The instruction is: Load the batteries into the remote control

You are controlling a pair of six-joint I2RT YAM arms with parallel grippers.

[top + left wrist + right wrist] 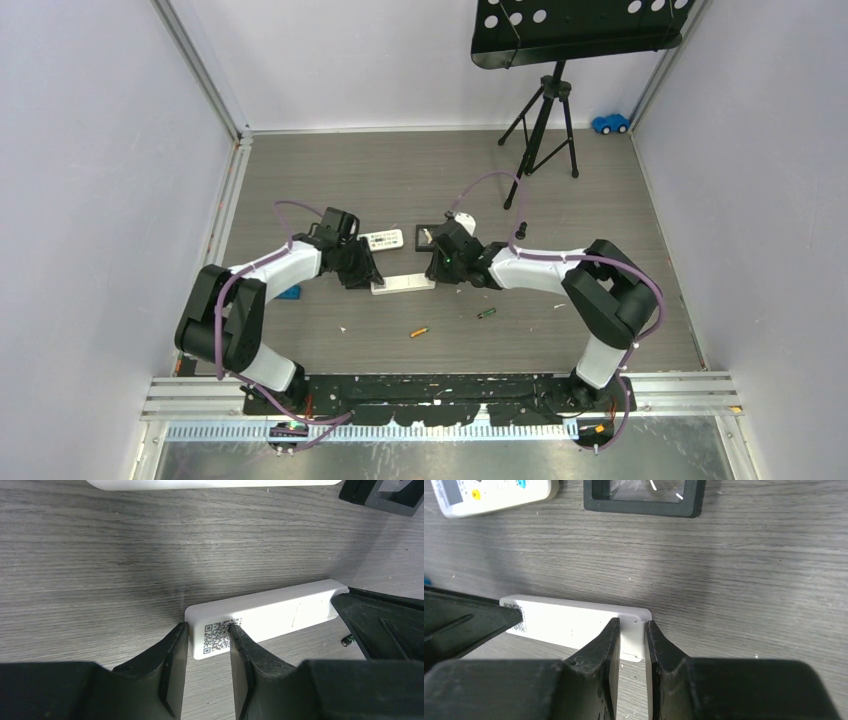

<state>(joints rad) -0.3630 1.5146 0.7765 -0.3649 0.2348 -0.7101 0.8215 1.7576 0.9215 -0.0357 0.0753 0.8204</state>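
Note:
The remote control (405, 286) lies flat on the grey table, its plain white back with a QR code up; it also shows in the left wrist view (280, 611) and the right wrist view (564, 622). My left gripper (372, 280) (206, 627) is at its QR-code end, jaws narrowly apart, one fingertip over the code, the other at the end edge. My right gripper (434, 275) (632, 625) is over the other end, jaws narrowly apart astride the cover section. An orange battery (419, 331) and a green-and-black battery (486, 313) (345, 641) lie loose nearer the arm bases. Other batteries are not visible.
A shorter white remote (385, 240) (489, 495) and a black square tray (428, 237) (641, 500) lie just behind. A small blue object (290, 293) sits by the left arm. A music stand tripod (540, 120) and a blue toy car (610, 123) stand at the back.

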